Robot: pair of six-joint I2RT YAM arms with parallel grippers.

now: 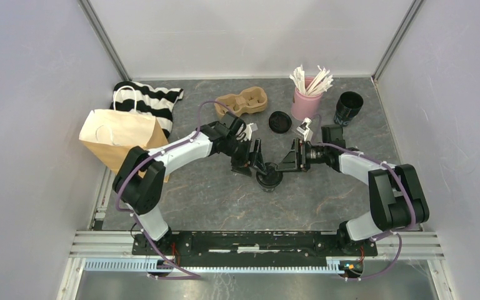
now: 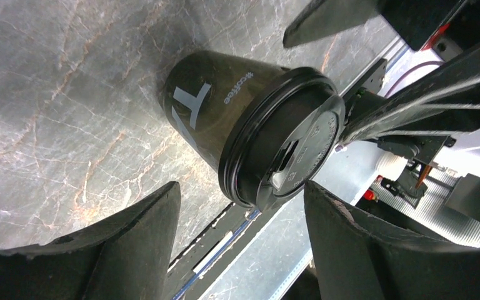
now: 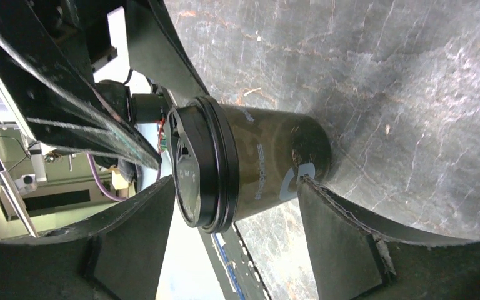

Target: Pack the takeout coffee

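Observation:
One takeout coffee cup point(image 1: 269, 177), black with pale lettering and a black lid on, stands upright mid-table. My left gripper point(image 1: 254, 164) is on its left and my right gripper point(image 1: 287, 164) on its right, both close to it. In the left wrist view the cup point(image 2: 225, 119) lies just beyond the open left gripper point(image 2: 242, 187), with the fingertips clear of the lid point(image 2: 287, 147). The right wrist view shows the cup point(image 3: 269, 162) beyond the open right gripper point(image 3: 236, 181), one fingertip point(image 3: 309, 194) near its base. A second black cup point(image 1: 349, 106) stands lidless at the back right, its loose lid point(image 1: 279, 121) flat on the table.
A brown pulp carrier tray point(image 1: 242, 102) sits at the back centre, beside a pink cup of white sticks point(image 1: 306, 100). A brown paper bag point(image 1: 122, 134) stands at the left, with a striped cloth point(image 1: 150, 99) behind it. Walls close in on three sides.

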